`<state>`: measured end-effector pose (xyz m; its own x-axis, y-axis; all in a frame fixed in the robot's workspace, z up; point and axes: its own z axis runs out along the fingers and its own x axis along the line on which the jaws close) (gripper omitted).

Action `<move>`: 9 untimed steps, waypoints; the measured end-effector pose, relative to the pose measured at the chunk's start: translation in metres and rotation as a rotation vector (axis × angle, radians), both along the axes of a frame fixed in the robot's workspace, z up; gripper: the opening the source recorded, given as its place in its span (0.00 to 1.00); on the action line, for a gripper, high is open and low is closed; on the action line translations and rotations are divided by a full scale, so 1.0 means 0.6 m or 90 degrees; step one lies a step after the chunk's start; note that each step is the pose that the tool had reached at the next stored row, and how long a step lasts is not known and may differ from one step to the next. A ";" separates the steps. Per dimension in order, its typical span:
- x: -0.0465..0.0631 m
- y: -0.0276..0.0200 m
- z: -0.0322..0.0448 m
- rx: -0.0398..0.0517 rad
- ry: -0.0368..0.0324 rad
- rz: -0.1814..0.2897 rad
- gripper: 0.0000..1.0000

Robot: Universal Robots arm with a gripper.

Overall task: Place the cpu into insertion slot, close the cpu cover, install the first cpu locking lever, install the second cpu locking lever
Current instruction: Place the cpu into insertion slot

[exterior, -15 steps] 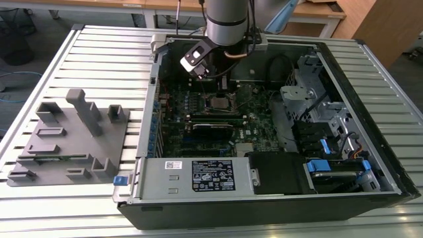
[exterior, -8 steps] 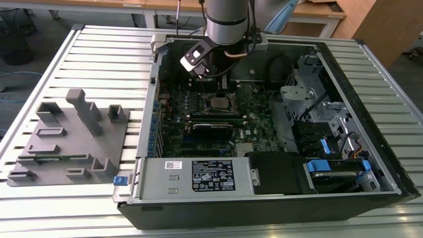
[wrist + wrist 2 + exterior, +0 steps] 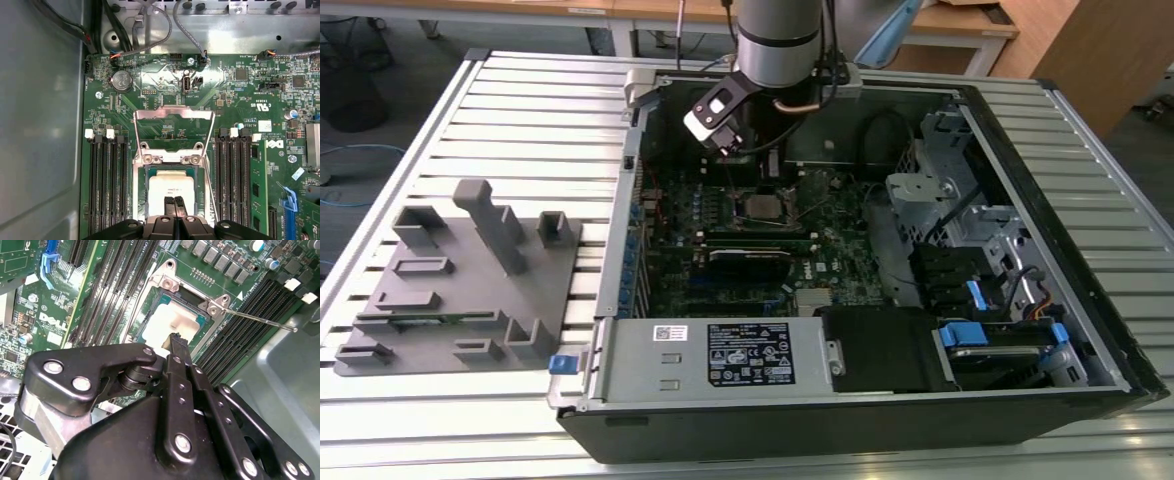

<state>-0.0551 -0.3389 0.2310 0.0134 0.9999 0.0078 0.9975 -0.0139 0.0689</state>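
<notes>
The cpu (image 3: 171, 186) lies flat in the insertion slot (image 3: 138, 200) on the green board, its pale metal top facing up. It also shows in the second wrist view as the cpu (image 3: 162, 322) and in the exterior view as the cpu (image 3: 761, 206). The cpu cover (image 3: 172, 113), a thin silvery frame, stands swung open beyond the socket's hinge. A thin wire lever (image 3: 260, 320) sticks out sideways from the socket, unlatched. My gripper (image 3: 175, 201) hangs just above the chip's near edge, fingers shut with nothing between them. It also shows as the gripper (image 3: 175, 338) and the gripper (image 3: 750, 185).
Long black memory slots (image 3: 107, 185) flank the socket, with more memory slots (image 3: 232, 180) on the other side. The grey case wall (image 3: 40, 125) rises close by. The power supply box (image 3: 714, 355) sits at the case front, and a grey fixture block (image 3: 460, 280) lies at the exterior view's left.
</notes>
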 end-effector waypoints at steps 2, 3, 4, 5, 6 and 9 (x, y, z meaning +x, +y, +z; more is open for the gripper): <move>0.000 0.0000 0.003 0.0000 0.0000 0.000 0.11; 0.000 0.0000 0.004 0.0000 0.0000 0.000 0.11; 0.000 0.0000 0.006 0.0000 0.0000 0.000 0.11; 0.000 0.0000 0.007 0.0000 0.0000 0.000 0.11; 0.000 0.0000 0.008 0.0000 0.0000 0.000 0.11; 0.000 0.0001 0.010 0.0001 -0.0001 0.000 0.11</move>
<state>-0.0551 -0.3388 0.2370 0.0134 0.9999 0.0081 0.9975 -0.0139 0.0690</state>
